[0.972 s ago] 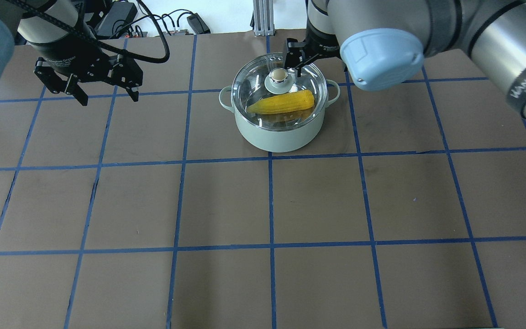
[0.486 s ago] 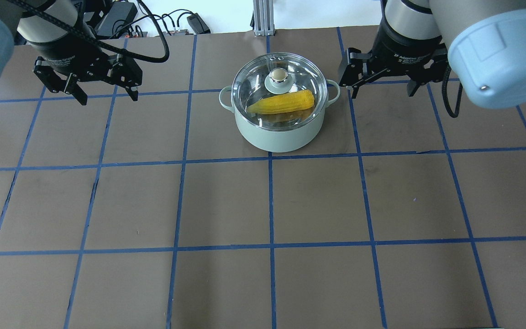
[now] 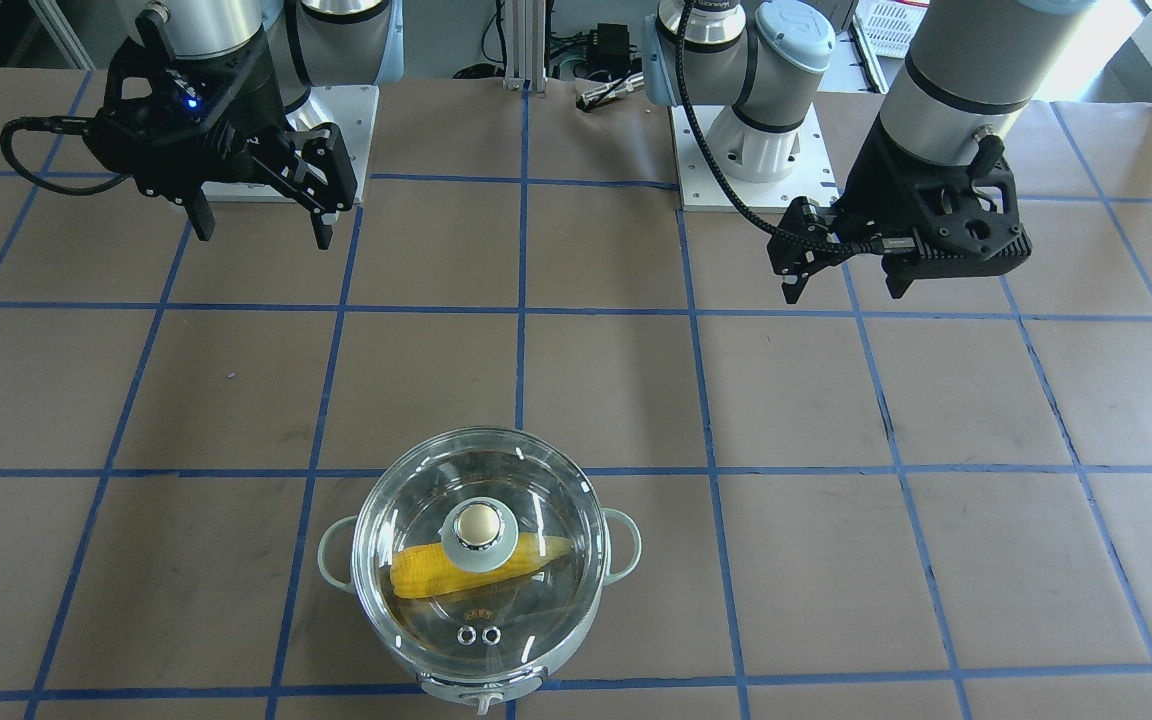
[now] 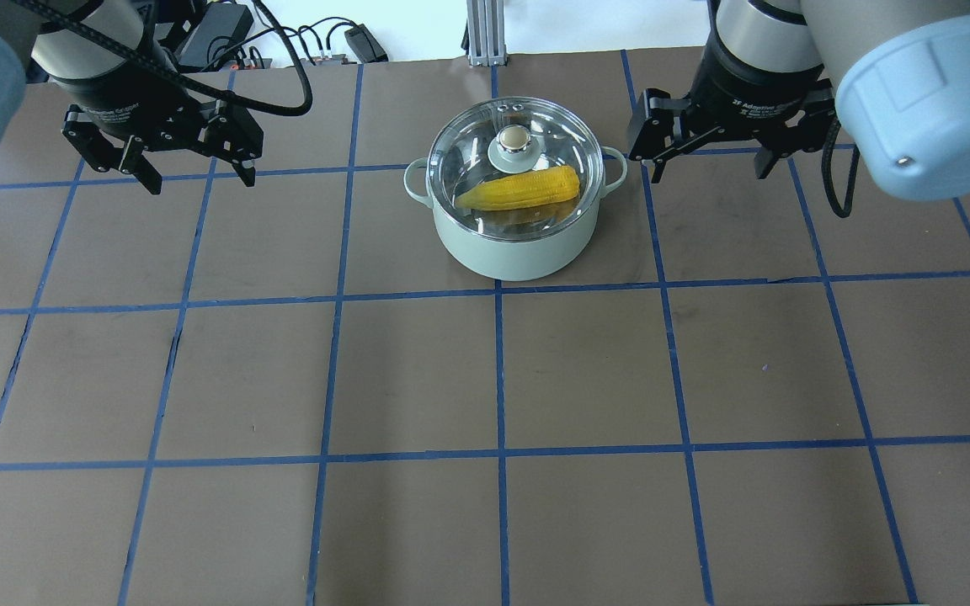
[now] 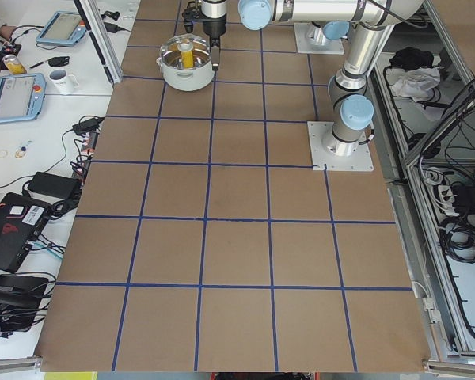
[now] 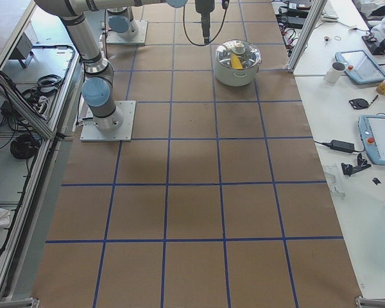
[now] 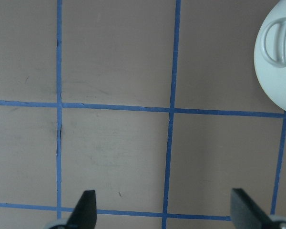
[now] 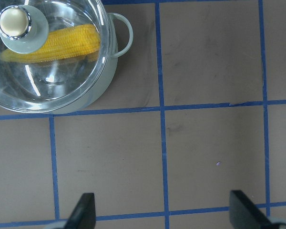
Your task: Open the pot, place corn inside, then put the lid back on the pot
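Observation:
The mint-green pot (image 4: 519,248) stands at the table's far middle. The clear glass lid (image 4: 468,151) sits closed on it. The yellow corn (image 4: 527,188) lies inside, seen through the glass. My left gripper (image 4: 199,178) hangs open and empty above the table, left of the pot. My right gripper (image 4: 710,172) hangs open and empty just right of the pot's handle. The right wrist view shows the lid (image 8: 52,81), the corn (image 8: 66,43) and the pot (image 8: 104,78) at its top left. The left wrist view shows only the pot's edge (image 7: 279,62).
Brown table with a blue tape grid (image 4: 498,370). Cables and a power supply (image 4: 215,34) lie beyond the far edge. The arm bases (image 3: 756,150) stand on the robot's side. Side benches carry tablets and a mug (image 6: 339,70).
My right gripper has left the lid's knob and moved right, away from the pot, then nearly stopped. The lid stays on the pot. The left gripper has not moved.

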Controlling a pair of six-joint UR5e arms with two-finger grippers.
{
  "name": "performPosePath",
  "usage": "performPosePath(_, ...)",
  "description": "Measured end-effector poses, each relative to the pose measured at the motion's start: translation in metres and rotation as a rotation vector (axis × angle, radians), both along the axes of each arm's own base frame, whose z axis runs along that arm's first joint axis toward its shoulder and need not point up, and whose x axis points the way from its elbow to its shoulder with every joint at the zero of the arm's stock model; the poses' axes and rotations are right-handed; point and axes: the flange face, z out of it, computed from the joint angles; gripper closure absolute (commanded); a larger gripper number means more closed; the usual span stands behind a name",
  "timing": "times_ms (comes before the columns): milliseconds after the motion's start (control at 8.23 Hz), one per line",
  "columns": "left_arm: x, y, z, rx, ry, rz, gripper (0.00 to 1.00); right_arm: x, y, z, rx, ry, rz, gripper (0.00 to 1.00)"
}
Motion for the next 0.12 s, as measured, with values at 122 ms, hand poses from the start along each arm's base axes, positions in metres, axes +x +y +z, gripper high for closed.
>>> performPosePath(122,0.0,0.0,-0.0002,0.0,0.0,0.0,0.0,-0.0009,-0.0001,0.0,0.001,0.001,-0.001,0.0)
